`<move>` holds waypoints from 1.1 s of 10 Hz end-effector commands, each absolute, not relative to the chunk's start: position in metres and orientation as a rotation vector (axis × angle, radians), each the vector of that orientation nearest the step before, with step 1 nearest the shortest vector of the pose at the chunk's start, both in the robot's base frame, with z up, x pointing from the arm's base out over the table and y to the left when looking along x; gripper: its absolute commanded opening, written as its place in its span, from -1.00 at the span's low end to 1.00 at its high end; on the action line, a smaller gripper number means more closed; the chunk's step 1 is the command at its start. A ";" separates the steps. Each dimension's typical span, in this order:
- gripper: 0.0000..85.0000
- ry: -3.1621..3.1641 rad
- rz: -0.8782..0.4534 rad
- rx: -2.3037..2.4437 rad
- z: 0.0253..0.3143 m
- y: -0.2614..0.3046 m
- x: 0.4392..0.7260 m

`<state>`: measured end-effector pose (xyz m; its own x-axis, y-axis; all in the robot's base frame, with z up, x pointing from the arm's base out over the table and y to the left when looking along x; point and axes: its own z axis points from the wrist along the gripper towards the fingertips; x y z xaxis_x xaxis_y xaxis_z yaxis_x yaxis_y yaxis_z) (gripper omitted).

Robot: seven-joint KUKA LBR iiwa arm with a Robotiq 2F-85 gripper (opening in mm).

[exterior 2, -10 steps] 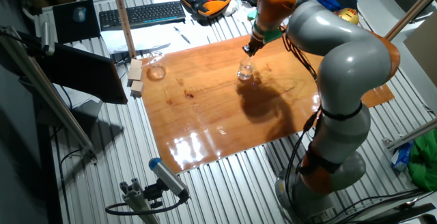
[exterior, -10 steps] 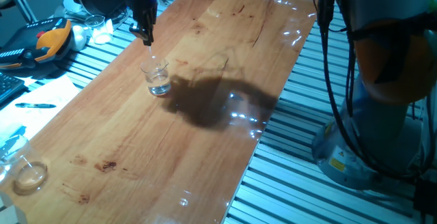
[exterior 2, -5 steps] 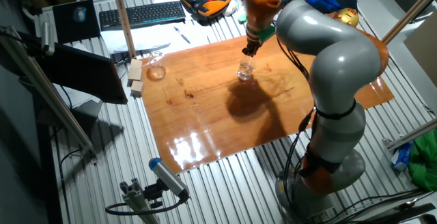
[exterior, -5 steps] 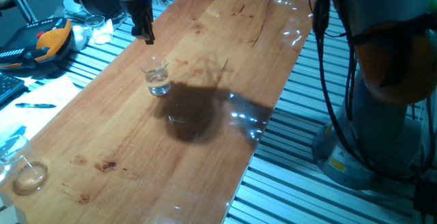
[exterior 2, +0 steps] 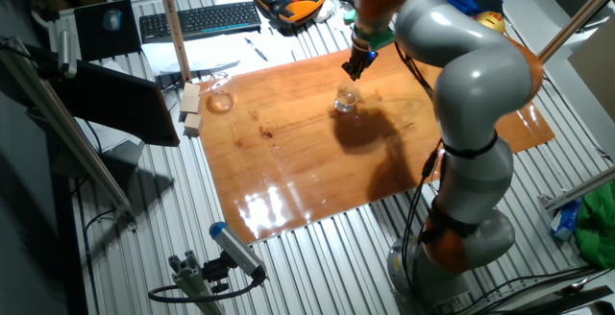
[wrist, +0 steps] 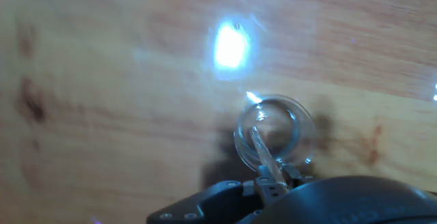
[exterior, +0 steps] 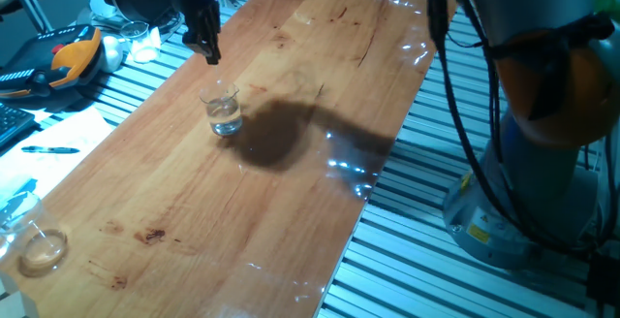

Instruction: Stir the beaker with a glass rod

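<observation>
Hanging above the small clear glass beaker (exterior: 224,110), the black two-finger gripper (exterior: 209,50) pinches the thin transparent glass rod (wrist: 263,155) upright — jaws narrow on its top. That keeps the tip inside the rim, free to circle — likely mid-stir.

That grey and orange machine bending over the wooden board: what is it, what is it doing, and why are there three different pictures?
It is a robot arm, jointed much like a human one, ending in a small two-fingered hand. Two pictures come from cameras standing on different sides of the table. The third, blurry one comes from a camera on the hand itself, looking down past its fingers.

On the wooden board stands a small clear beaker with a little liquid in it. The hand hangs above it, pinching a very thin glass rod. The rod only really shows in the hand's own picture, where it reaches down into the beaker's round mouth. A second glass beaker sits at the board's corner, and a keyboard lies beyond the board.
</observation>
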<state>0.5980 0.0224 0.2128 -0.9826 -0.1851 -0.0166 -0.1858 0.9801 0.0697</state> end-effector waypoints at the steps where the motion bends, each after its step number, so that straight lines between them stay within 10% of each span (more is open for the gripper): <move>1: -1.00 3.066 0.137 -0.131 0.212 0.022 0.598; 8: -1.00 3.106 -0.199 -0.613 0.219 0.019 0.592; 11: -1.00 3.214 0.052 -0.297 0.215 0.020 0.594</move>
